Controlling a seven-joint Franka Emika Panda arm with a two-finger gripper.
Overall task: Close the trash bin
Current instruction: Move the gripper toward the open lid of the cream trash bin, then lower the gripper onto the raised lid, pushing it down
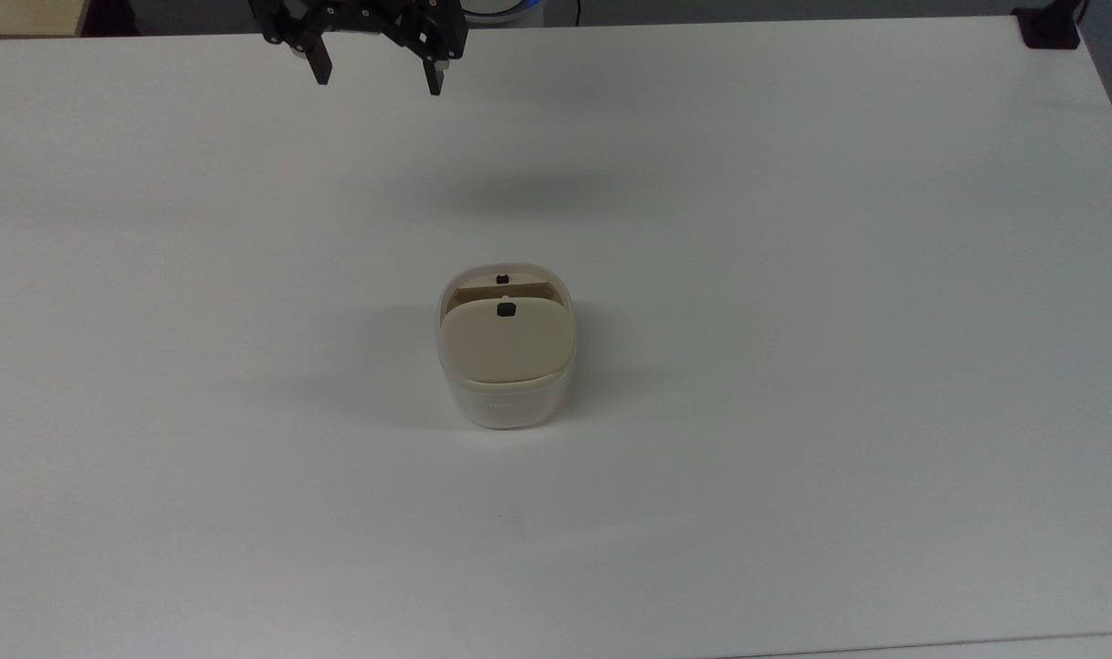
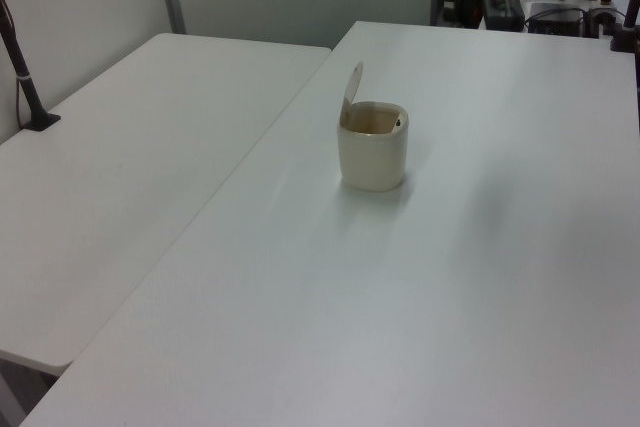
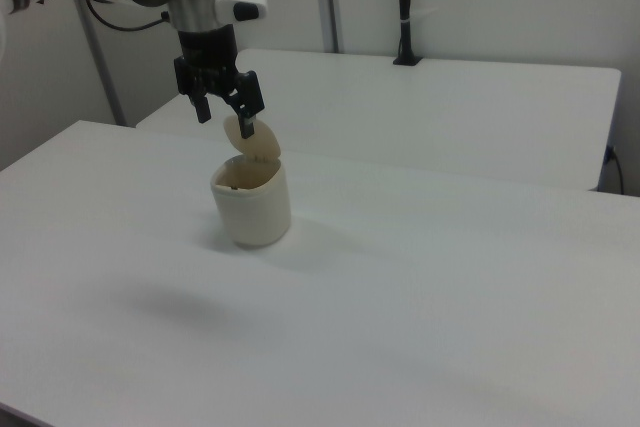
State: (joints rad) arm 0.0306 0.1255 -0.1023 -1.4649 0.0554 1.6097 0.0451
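trash bin [image 1: 505, 366] lid up — tool [image 1: 377, 81] spread

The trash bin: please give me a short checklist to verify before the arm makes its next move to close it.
1. Lid standing open on the trash bin: ok, closing is not yet done.
2. Gripper jaws spread apart: ok.
3. Gripper holding nothing: ok.
4. Gripper apart from the lid: ok, the top view shows it near the table's far edge.
5. Bin upright: ok.
6. Path from gripper to lid free of objects: ok.
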